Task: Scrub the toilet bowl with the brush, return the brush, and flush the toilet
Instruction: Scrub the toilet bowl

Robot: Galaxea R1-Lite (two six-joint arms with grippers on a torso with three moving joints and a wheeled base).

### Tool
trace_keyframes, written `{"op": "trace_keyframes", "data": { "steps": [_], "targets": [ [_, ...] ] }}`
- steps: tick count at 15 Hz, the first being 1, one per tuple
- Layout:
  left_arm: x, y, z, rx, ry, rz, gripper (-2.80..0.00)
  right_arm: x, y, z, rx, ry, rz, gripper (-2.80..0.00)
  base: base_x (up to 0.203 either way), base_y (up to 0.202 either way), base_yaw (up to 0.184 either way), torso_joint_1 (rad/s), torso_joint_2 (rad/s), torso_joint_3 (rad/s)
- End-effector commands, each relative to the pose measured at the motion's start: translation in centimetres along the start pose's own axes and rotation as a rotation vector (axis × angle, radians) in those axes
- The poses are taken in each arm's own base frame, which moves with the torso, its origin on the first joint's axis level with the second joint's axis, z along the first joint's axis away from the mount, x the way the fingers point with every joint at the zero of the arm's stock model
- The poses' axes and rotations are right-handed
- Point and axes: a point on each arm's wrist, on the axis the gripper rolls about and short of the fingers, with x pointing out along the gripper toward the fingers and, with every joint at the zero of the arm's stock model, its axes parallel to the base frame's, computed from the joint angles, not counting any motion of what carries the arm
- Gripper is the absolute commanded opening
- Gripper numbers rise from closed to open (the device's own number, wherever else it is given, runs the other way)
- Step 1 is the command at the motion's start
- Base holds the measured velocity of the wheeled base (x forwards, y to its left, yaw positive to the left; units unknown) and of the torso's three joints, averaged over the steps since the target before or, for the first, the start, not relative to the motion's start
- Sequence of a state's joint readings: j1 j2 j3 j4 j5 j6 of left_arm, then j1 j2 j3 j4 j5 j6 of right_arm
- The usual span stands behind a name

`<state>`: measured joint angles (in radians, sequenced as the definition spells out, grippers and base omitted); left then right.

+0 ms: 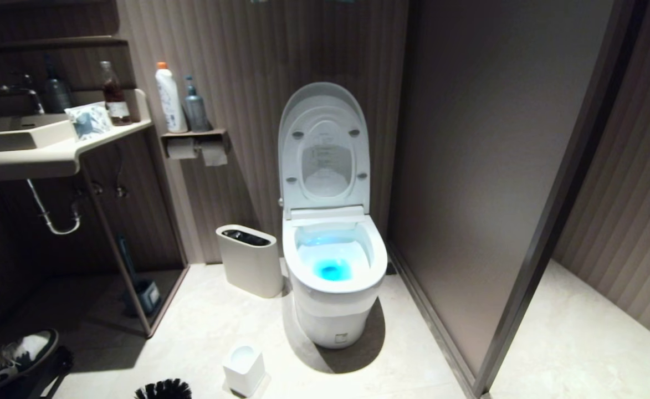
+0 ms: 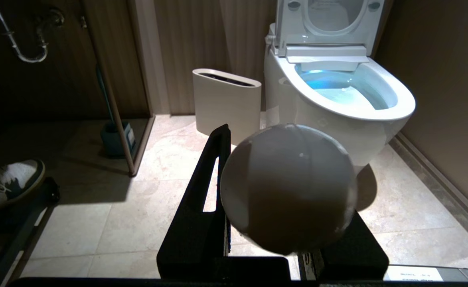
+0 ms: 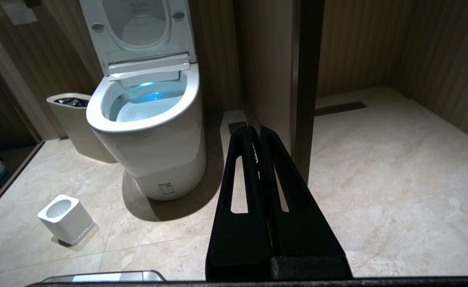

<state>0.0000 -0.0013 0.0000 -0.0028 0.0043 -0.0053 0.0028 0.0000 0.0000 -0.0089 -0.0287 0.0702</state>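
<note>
Left wrist view showed the left tool (image 2: 285, 191) clenched around the brush (image 2: 287, 191) by its white rounded handle end, bristles low in the head view. The right tool (image 3: 257, 135) was pressed closed, empty. Beyond, the toilet bowl (image 1: 333, 277) stood lid-up on the pale tiled floor (image 1: 424, 360), between waste bin (image 1: 250, 260) and partition wall (image 1: 469, 166).

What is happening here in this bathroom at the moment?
The robot faces the toilet bowl, whose lid and seat are up. Its left gripper holds the brush by the round white handle end, bristles low near the empty white holder. The right gripper is shut and idle. Scrubbing has not started.
</note>
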Motion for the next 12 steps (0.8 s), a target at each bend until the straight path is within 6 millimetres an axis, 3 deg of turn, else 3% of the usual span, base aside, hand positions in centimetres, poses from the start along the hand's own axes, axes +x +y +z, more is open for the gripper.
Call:
{"op": "trace_keyframes", "data": {
  "steps": [1, 3, 12],
  "targets": [
    [0.01, 0.00, 0.01, -0.001, 0.001, -0.001, -2.80, 0.00, 0.00, 0.00, 0.000, 0.000, 0.000, -2.80, 0.000, 0.000, 0.000, 0.000, 0.00, 0.000],
    [0.01, 0.00, 0.01, -0.001, 0.001, 0.000, -2.80, 0.00, 0.00, 0.00, 0.000, 0.000, 0.000, -2.80, 0.058, 0.000, 0.000, -0.001, 0.00, 0.004],
    [0.01, 0.00, 0.01, -0.001, 0.001, -0.001, -2.80, 0.00, 0.00, 0.00, 0.000, 0.000, 0.000, -2.80, 0.193, 0.000, 0.003, 0.001, 0.00, 0.002]
  ]
}}
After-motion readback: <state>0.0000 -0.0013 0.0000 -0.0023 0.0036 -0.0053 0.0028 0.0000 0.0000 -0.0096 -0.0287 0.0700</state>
